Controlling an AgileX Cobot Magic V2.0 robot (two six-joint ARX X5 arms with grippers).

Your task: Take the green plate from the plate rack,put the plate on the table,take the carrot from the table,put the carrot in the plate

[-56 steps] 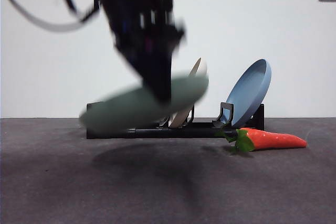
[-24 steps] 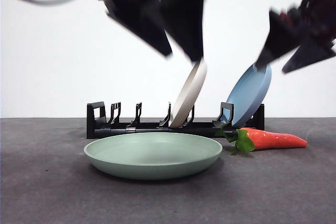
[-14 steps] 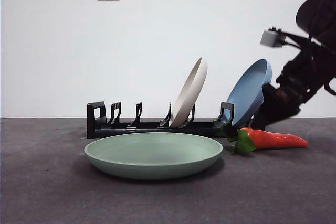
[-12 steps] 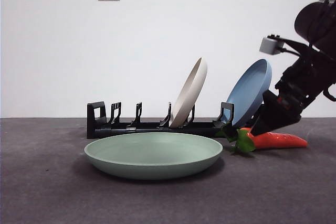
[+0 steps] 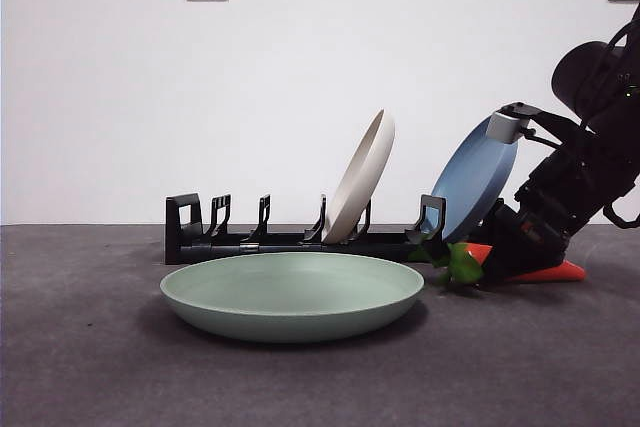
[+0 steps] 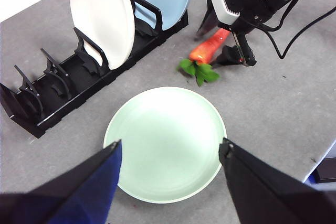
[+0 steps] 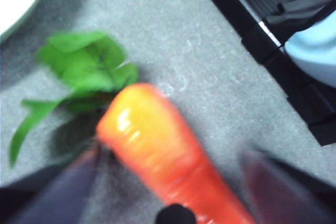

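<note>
Right gripper (image 5: 520, 252) straddles carrot (image 5: 545, 272) (blue plate (image 5: 470, 179) behind).

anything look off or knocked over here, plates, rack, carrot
Nothing stands out. The green plate lies flat on the table, the cream plate and blue plate lean in the plate rack, and the carrot lies intact.

Green plate (image 5: 292, 295) sits flat, right way up, empty, mid tabletop (image 5: 90, 367), just in front of black rack (image 5: 215, 237). Orange carrot (image 6: 209, 48) w/ green leaves lies beside rack's end.
</note>
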